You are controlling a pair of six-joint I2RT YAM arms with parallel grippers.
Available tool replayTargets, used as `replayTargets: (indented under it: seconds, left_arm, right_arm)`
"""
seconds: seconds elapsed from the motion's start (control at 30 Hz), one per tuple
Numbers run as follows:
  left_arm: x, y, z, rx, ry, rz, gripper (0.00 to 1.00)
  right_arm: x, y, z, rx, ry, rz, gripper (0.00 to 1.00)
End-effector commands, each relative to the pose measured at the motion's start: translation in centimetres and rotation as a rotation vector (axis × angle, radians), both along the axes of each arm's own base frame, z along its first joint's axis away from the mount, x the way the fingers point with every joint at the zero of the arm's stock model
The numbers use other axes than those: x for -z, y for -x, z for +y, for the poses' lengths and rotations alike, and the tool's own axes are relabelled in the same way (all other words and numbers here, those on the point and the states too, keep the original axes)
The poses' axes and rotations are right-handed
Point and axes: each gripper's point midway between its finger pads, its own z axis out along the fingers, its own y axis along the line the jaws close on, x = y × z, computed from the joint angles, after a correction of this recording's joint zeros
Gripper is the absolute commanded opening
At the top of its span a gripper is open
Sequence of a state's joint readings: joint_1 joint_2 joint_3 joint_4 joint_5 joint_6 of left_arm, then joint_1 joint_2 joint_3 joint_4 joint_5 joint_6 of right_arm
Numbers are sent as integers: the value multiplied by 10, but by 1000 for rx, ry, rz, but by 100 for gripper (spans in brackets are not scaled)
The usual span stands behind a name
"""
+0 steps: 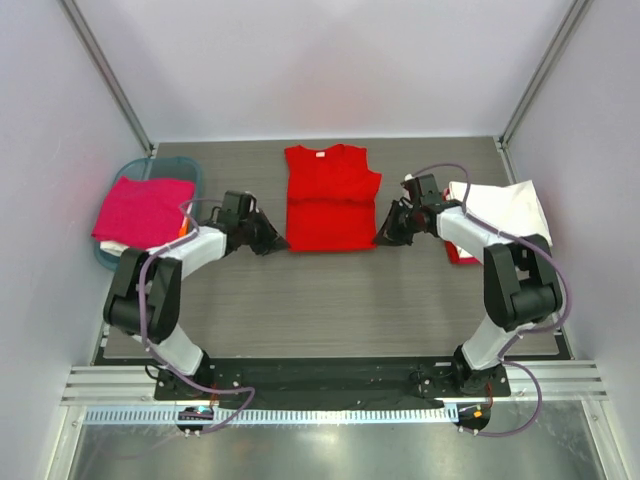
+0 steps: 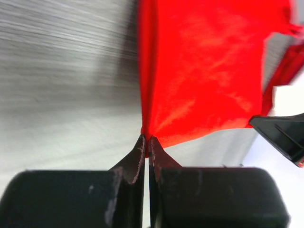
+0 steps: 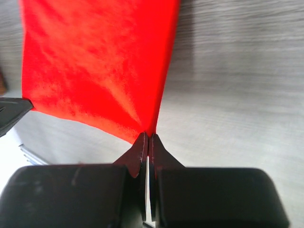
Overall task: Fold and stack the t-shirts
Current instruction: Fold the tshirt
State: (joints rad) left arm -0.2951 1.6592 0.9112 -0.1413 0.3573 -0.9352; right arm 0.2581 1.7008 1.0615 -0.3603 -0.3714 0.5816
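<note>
Grey wood-grain table [image 1: 330, 300] carries a red t-shirt [image 1: 330, 200] at twelve o'clock from the arms, its hem end lifted. The left gripper [image 1: 279, 245] is pinched tight on its seven o'clock hem corner, the right gripper [image 1: 379, 240] on the five o'clock corner. A magenta t-shirt [image 1: 145, 210] tops the teal basket [image 1: 190, 172] at nine o'clock; a white t-shirt [image 1: 510, 205] lies at three.

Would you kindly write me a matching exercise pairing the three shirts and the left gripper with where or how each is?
1. red shirt
2. pink shirt
3. white shirt
4. left gripper

a. on the basket, far left
b. shut on a red corner
c. middle of the table
d. table's right side

Pairs: 1-c, 2-a, 3-d, 4-b
</note>
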Motion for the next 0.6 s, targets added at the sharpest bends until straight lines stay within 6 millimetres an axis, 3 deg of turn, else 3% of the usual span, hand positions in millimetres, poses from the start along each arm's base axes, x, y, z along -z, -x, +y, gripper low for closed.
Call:
replayTargets:
  seconds: [0.0,0.07,0.1,0.13,0.2,0.33,0.57]
  left_arm:
    - [-39,7,-2,14,23,-81,0]
    - [-35,22,-1,13,25,-65,0]
    - [-46,27,-1,15,35,-97,0]
    - [-40,37,1,16,33,-80,0]
    - [-49,52,-1,29,44,-102,0]
    - [-50,89,-6,57,51,-95,0]
    - [-65,142,-16,78,98,-112,0]
  right_arm:
    - [-48,3,1,-2,-28,-93,1]
    - [-44,15,-2,3,-28,-80,1]
    - [-43,19,-3,8,-30,-74,1]
    - [-44,27,-5,8,-34,-79,1]
    - [-46,37,-6,7,-44,-77,1]
    - [-48,66,-11,7,-59,-78,1]
    - [-79,109,-23,25,-80,-146,1]
